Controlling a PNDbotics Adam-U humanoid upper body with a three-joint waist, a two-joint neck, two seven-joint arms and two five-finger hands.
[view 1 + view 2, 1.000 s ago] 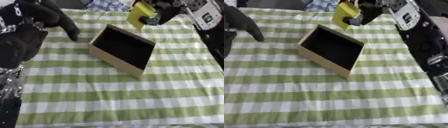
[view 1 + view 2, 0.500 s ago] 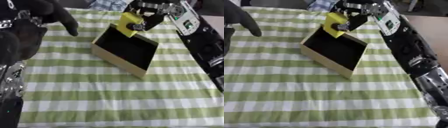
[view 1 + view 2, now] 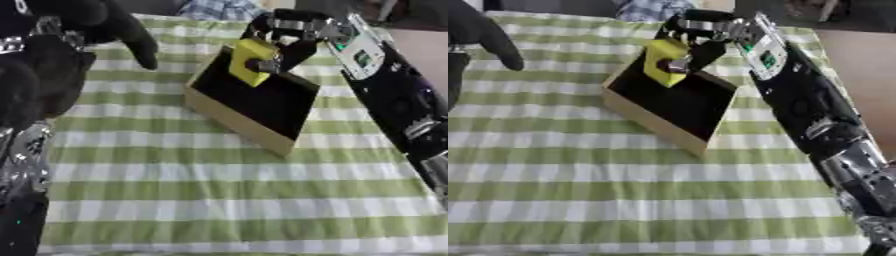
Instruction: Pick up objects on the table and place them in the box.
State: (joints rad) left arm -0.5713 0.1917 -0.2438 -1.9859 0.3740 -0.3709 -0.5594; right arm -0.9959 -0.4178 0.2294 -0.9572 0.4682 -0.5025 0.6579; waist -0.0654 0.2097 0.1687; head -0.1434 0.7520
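Now that our right hand (image 3: 284, 42) has carried the yellow block (image 3: 251, 61) from beyond the far rim down over the box (image 3: 236, 119) (fingers curled around it), we judge release imminent, while our left hand (image 3: 122, 30) hangs open at upper left.
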